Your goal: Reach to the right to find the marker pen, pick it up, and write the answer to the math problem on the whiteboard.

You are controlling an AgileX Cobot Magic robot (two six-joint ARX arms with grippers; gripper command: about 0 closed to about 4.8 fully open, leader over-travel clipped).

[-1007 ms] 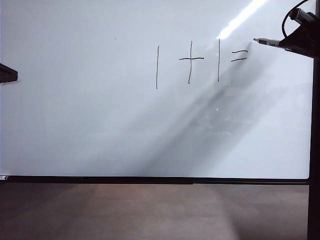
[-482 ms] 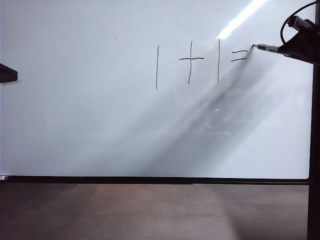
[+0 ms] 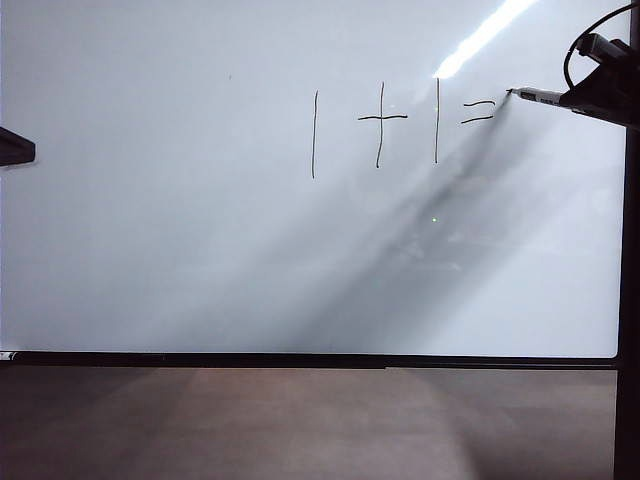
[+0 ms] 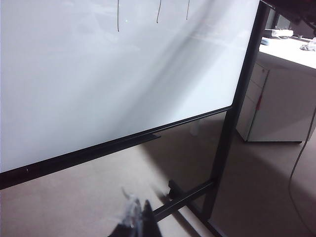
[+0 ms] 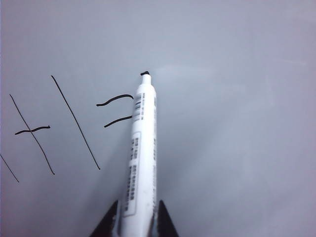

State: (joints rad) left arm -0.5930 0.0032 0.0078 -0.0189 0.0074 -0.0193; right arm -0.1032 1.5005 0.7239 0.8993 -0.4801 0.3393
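Observation:
The whiteboard fills the exterior view, with the math problem written as one plus one equals. My right gripper reaches in from the upper right, shut on the marker pen. The pen's tip rests at the board just right of the equals sign. In the right wrist view the marker pen is a white barrel between my right gripper's dark fingers, its black tip beside the equals strokes of the math problem. The answer shows in no view. My left gripper hangs shut and empty, low before the whiteboard.
A black frame rail runs under the board above brown floor. The stand's post rises at the right edge. A white drawer cabinet stands beyond the board's corner, and the stand's foot bar crosses the floor. Part of the left arm juts in at the left edge.
The pen tip has sunk a little, from above the equals sign to just above the level of its upper stroke, and has stayed there. The left arm has not moved.

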